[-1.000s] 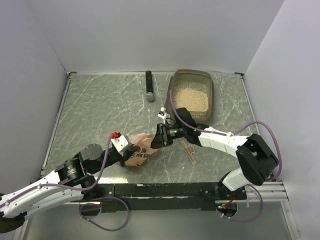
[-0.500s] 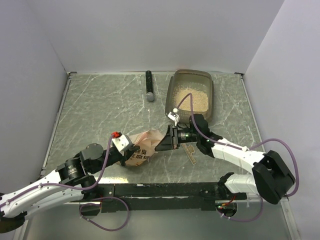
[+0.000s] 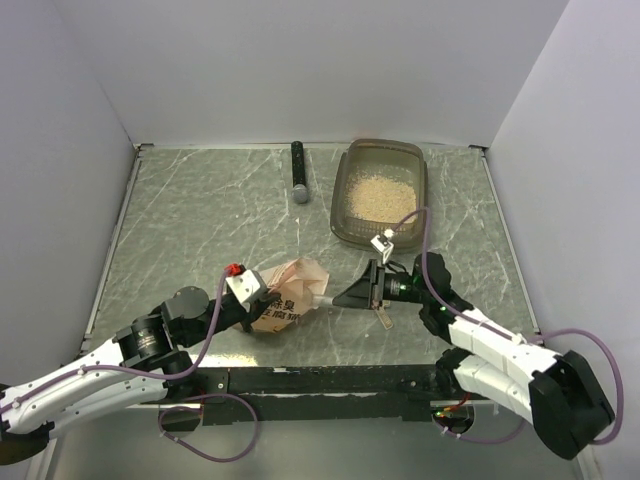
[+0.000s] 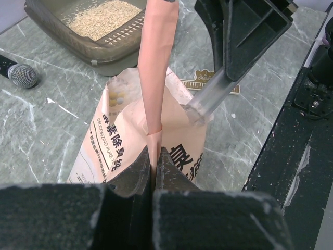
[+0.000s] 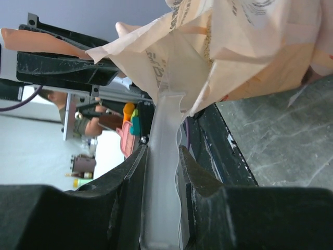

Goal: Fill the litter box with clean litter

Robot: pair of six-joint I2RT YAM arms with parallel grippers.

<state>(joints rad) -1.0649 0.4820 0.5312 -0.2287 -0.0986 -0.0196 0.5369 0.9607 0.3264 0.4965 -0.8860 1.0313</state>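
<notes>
The litter box (image 3: 345, 205), a smoky brown tray, stands at the back right, with clean litter (image 3: 378, 192) spread over its floor; it also shows in the left wrist view (image 4: 112, 49). An orange-pink pouch (image 3: 285, 300) stands open at the front centre. My left gripper (image 3: 262, 306) is shut on the pouch's upright edge strip (image 4: 156, 78). My right gripper (image 3: 343, 297) is shut on the handle of a translucent scoop (image 5: 162, 172). The scoop's (image 4: 208, 99) front end reaches into the pouch mouth (image 5: 182, 67) and is hidden there.
A black microphone (image 3: 298, 172) lies at the back centre, left of the tray. A flat tan tag (image 3: 381, 311) lies on the table under my right gripper. The black base rail (image 3: 330, 380) runs along the near edge.
My right arm has folded back, carrying its gripper and the scoop right and nearer, away from the pouch's middle to its mouth. The left gripper and pouch have stayed put.
</notes>
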